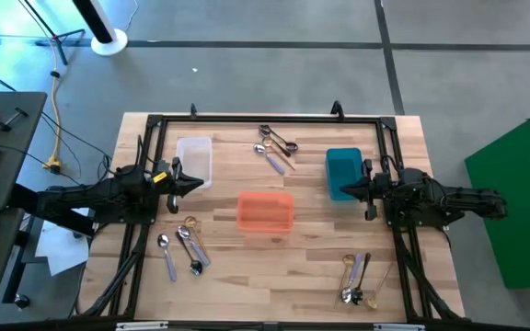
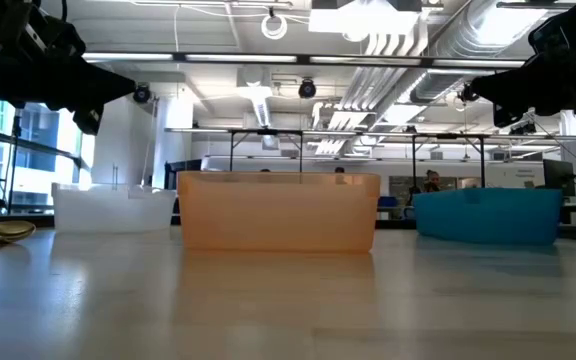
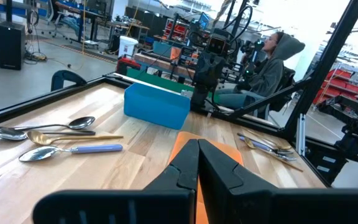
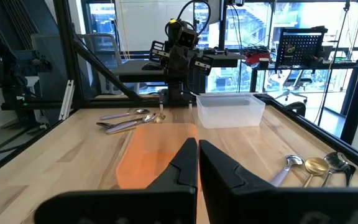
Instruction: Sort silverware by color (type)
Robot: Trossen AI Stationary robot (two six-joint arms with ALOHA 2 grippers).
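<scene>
- Left gripper (image 1: 194,183), fingers together and empty, hovers just beside the clear bin (image 1: 194,159)
- Near it, toward the table's front edge, lies a cluster of spoons (image 1: 184,246)
- Orange bin (image 1: 265,211) sits between both grippers
- Right gripper (image 1: 346,190), also closed on nothing, is at the teal bin (image 1: 342,172)
- More spoons (image 1: 355,278) lie well in front of it, others (image 1: 276,147) by the far edge
</scene>
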